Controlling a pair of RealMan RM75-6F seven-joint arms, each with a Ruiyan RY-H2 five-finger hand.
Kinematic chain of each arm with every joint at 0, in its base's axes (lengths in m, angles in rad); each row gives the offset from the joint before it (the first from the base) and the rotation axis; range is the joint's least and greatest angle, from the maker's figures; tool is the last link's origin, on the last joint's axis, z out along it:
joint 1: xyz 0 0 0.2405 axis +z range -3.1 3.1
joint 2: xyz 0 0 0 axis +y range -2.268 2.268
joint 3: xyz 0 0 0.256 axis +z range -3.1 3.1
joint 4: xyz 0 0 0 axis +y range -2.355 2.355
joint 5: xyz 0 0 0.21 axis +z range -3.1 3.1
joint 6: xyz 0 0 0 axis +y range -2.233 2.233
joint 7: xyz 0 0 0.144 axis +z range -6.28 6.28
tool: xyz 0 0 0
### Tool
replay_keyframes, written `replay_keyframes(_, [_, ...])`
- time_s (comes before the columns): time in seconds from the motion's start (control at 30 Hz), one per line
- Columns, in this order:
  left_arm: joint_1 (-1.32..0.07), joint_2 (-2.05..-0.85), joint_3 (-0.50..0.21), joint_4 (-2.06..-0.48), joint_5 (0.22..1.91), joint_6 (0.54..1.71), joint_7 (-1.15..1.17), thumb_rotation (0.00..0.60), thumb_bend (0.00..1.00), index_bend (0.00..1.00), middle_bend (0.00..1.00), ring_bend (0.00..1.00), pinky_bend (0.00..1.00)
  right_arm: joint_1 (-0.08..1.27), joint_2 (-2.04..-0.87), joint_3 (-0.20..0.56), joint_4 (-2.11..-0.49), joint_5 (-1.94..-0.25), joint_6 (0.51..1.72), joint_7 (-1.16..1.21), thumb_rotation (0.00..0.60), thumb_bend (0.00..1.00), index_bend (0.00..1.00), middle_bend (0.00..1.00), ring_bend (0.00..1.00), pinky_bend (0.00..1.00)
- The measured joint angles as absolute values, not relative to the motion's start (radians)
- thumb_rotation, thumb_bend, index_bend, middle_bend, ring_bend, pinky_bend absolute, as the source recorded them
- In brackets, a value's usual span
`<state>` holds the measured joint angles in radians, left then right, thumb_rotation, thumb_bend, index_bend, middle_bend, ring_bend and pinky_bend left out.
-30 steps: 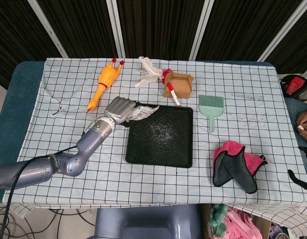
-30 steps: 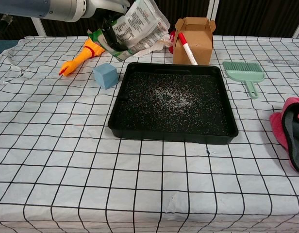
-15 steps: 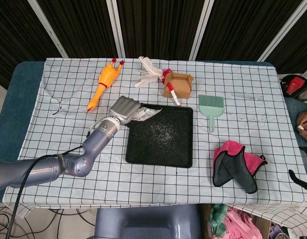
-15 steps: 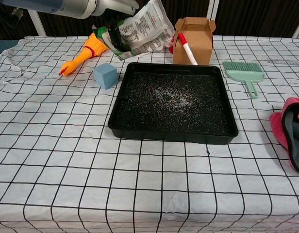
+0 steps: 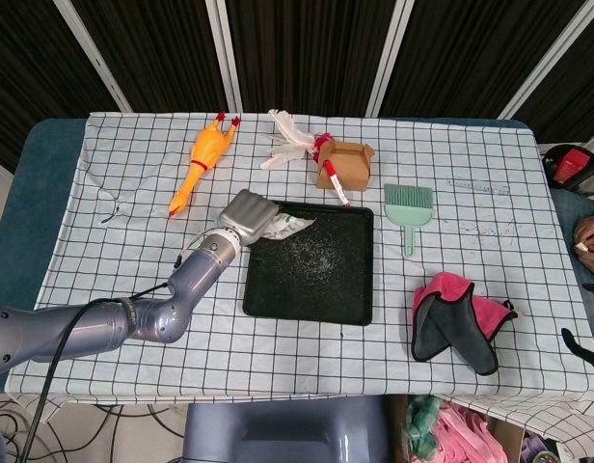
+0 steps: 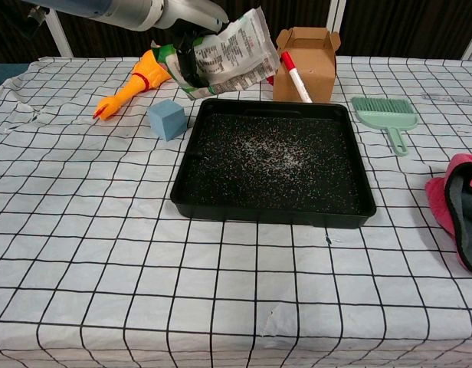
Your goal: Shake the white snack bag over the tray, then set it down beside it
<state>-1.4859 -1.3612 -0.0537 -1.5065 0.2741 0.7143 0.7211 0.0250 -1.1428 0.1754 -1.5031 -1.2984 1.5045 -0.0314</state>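
Observation:
My left hand (image 5: pixel 249 214) grips the white snack bag (image 6: pixel 232 54) by its green end and holds it in the air over the tray's far-left corner. In the head view only the bag's (image 5: pixel 290 227) free end shows past the hand, above the tray's left rim. The black tray (image 5: pixel 268 304) lies in the middle of the checked cloth, with pale crumbs scattered over its floor (image 6: pixel 282 157). The left hand (image 6: pixel 186 19) shows at the top of the chest view. The head view shows part of my right hand at its right edge.
A blue cube (image 6: pixel 167 118) sits just left of the tray. Behind it lie a rubber chicken (image 5: pixel 202 159), a brown box with a red marker (image 5: pixel 345 166) and white plastic (image 5: pixel 287 135). A green brush (image 5: pixel 409 207) and a pink cloth (image 5: pixel 456 318) lie to the right.
My left hand has turned with the bag, so the bag's tilt has changed. The crumbs on the tray look the same.

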Motion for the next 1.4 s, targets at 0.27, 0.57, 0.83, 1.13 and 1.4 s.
replay_keyframes(0.27, [-1.526, -1.364, -0.023, -1.508, 0.217, 0.734, 0.775, 0.600, 0.82, 0.59, 0.65, 0.51, 0.52, 0.024, -1.142, 0.177, -1.502, -1.297, 1.506, -0.029, 0.600, 0.18, 0.24, 0.05, 0.14, 0.29])
replay_keyframes(0.57, [-1.573, -1.380, 0.032, -1.511, 0.161, 0.799, 0.882, 0.600, 0.82, 0.60, 0.65, 0.51, 0.52, 0.024, -1.142, 0.178, -1.501, -1.297, 1.505, -0.026, 0.600, 0.18, 0.24, 0.05, 0.14, 0.29])
replay_keyframes(0.83, [-1.587, -1.391, 0.048, -1.506, 0.133, 0.808, 0.925, 0.600, 0.82, 0.62, 0.67, 0.53, 0.52, 0.023, -1.141, 0.179, -1.500, -1.295, 1.505, -0.024, 0.600, 0.18, 0.24, 0.05, 0.14, 0.29])
replay_keyframes(1.13, [-1.610, -1.405, 0.073, -1.502, 0.081, 0.837, 0.997, 0.600, 0.82, 0.62, 0.67, 0.53, 0.52, 0.023, -1.142, 0.180, -1.501, -1.295, 1.505, -0.024, 0.600, 0.18, 0.24, 0.05, 0.14, 0.29])
replay_keyframes(1.4, [-1.609, -1.413, 0.064, -1.497, 0.060, 0.841, 1.016, 0.600, 0.82, 0.62, 0.67, 0.53, 0.52, 0.023, -1.142, 0.180, -1.500, -1.295, 1.505, -0.024, 0.600, 0.18, 0.24, 0.05, 0.14, 0.29])
